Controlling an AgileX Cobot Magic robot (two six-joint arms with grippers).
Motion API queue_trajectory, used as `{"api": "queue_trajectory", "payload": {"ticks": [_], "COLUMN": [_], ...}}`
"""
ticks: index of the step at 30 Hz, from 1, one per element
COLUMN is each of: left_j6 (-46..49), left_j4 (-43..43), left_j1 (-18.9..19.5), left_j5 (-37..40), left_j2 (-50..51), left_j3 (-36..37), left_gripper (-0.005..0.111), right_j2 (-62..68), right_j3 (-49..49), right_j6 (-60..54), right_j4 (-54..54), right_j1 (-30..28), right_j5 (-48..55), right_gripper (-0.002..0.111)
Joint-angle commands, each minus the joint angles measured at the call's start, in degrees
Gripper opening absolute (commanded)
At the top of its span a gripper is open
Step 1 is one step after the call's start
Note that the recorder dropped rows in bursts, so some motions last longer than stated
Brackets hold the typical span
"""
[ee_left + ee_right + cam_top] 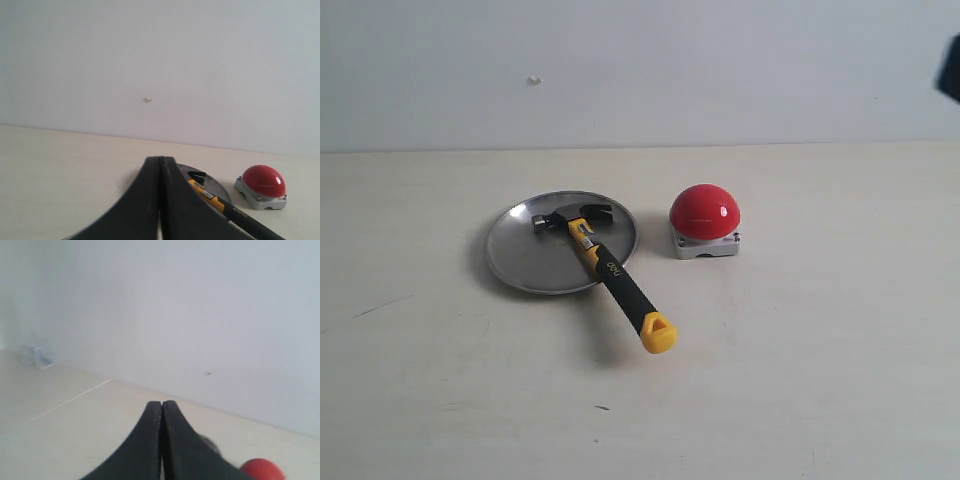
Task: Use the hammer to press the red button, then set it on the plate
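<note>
The left gripper (161, 161) is holding its black fingers (142, 205) pressed together, tips pointing across the pale tabletop (820, 380) toward its far edge. A round shallow silver metal plate (515, 255) is sitting left of the tabletop's middle. A small claw hammer (610, 275), with a dark head and a black handle with yellow neck and end, is lying with its head on the plate; its handle is crossing the rim toward the near edge. Just right of the plate, apart from it, a large glossy domed red button (705, 212) is sitting on a square grey base. The right gripper (162, 405) is pressing its fingers together too.
</note>
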Motion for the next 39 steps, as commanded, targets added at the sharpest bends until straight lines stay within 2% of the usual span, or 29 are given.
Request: {"api": "queue_trajectory", "payload": {"ticks": [1,6,12,13,15,17,19,20,22,28,39], "left_j6": [0.1,0.1,0.1,0.1,0.1,0.1,0.1,0.1,0.1,0.1,0.1], "left_j4": [-0.2,-0.2,-0.2,-0.2,-0.2,-0.2,-0.2,-0.2,-0.2,-0.2,-0.2], "left_j1": [0.0,0.0,0.0,0.0,0.0,0.0,0.0,0.0,0.0,0.0,0.0], "left_j5": [-0.1,-0.1,-0.1,-0.1,-0.1,-0.1,-0.1,-0.1,-0.1,-0.2,-0.2], "left_j2": [0.3,0.3,0.3,0.3,0.3,0.3,0.3,0.3,0.3,0.3,0.3], "left_j3": [0.2,0.2,0.2,0.2,0.2,0.2,0.2,0.2,0.2,0.2,0.2], "left_gripper": [0.000,0.000,0.000,0.000,0.000,0.000,0.000,0.000,0.000,0.000,0.000], "right_j2": [-11.0,-17.4,-17.4,-18.1,-18.8,-18.9,-19.2,-19.9,-21.4,-24.8,-27.8], "right_j3": [6.7,9.8,11.5,12.5,14.6,15.2,15.2,15.4,15.5,15.7,22.0], "right_j6": [-0.4,-0.5,-0.8,-4.1,-19.8,-46.6,-73.4,-84.1,-92.6,-93.7,-97.3], "right_j4": [0.1,0.1,0.1,3.9,22.1,49.9,68.0,73.9,79.8,80.1,85.1], "right_j1": [-6.5,-7.7,-7.7,-7.7,-7.7,-7.7,-7.7,-7.7,-7.7,-7.7,-7.7], "right_j5": [6.3,13.1,13.1,14.3,19.6,27.6,32.6,33.6,34.3,38.7,35.6], "right_gripper": [0.000,0.000,0.000,0.000,0.000,0.000,0.000,0.000,0.000,0.000,0.000]}}
